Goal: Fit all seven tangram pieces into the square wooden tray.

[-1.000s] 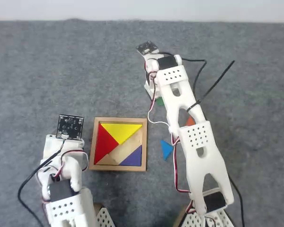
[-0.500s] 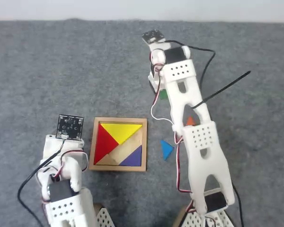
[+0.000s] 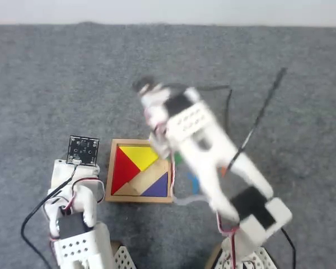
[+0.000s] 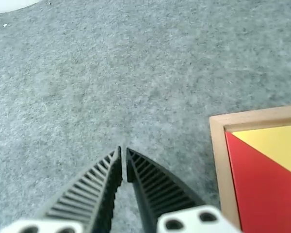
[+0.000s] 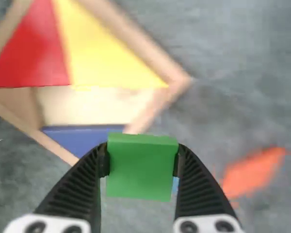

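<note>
The square wooden tray (image 3: 108, 168) holds a yellow triangle (image 3: 141, 155), a red triangle (image 3: 121, 169) and a purple piece (image 3: 157, 188), with bare wood between them. My right arm (image 3: 196, 134) hangs over the tray's right edge. My right gripper (image 5: 142, 156) is shut on a green square piece (image 5: 141, 167), held above the tray's (image 5: 150, 114) rim near the purple piece (image 5: 77, 138). A blue triangle (image 3: 193, 182) lies right of the tray, and an orange piece (image 5: 252, 170) lies on the carpet beyond. My left gripper (image 4: 123, 154) is shut and holds nothing, over carpet beside the tray's (image 4: 218, 145) left corner.
Grey carpet covers the table. My left arm (image 3: 73, 196) sits folded at the front left, close to the tray's left side. Black and white cables (image 3: 257, 117) trail from the right arm.
My right arm has swung from the back of the table toward the tray, carrying the green piece to the tray's right edge. The left arm has not moved.
</note>
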`<control>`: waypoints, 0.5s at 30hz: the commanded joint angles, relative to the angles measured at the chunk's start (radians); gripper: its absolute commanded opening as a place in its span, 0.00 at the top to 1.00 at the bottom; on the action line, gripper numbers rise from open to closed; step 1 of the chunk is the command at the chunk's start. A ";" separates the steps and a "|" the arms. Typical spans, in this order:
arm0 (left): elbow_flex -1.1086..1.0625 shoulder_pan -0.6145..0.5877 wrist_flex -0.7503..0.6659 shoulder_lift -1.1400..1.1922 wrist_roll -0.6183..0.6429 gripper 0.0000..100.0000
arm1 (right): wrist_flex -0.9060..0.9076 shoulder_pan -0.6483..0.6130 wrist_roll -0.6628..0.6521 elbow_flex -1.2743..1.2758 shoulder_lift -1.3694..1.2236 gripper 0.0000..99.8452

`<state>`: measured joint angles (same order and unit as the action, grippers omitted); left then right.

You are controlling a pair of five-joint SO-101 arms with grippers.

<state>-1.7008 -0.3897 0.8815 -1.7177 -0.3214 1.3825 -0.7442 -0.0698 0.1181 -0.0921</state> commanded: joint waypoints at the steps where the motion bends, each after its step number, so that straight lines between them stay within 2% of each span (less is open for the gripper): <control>1: 0.012 0.003 0.006 -0.017 -0.011 0.98 | -0.139 -0.087 0.034 0.106 0.081 0.98; 10: 0.012 0.003 0.006 -0.017 -0.011 0.98 | -0.188 -0.177 0.084 0.052 -0.058 0.98; 15: 0.012 0.005 0.006 -0.015 -0.011 0.98 | -0.185 -0.186 0.094 0.003 -0.122 0.96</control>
<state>-1.7008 -0.3897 0.8815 -1.7177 -0.3214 1.2075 -0.9206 0.0100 0.1949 -0.2133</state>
